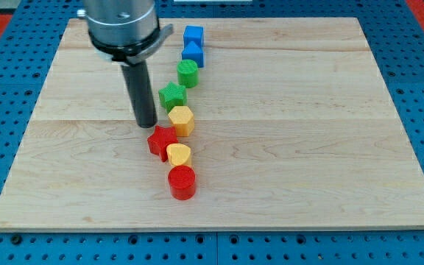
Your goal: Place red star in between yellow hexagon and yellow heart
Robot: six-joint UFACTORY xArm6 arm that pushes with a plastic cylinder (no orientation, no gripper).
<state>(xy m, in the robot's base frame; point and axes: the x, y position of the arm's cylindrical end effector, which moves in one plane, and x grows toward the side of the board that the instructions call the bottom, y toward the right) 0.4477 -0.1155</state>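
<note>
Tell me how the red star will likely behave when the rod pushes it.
The red star looks squat and flat-bottomed, so it should slide, not tip. Its points may make it rotate under my tip. Touching the yellow heart, it would probably nudge it.

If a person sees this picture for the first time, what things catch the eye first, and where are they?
First, a curving chain of coloured blocks down the board's middle: two blue blocks at the view's top, a red cylinder at its bottom. Next, the thick dark rod; my tip stands just above the red star, left of the yellow hexagon. The star sits slightly left of the gap between hexagon and yellow heart.
</note>
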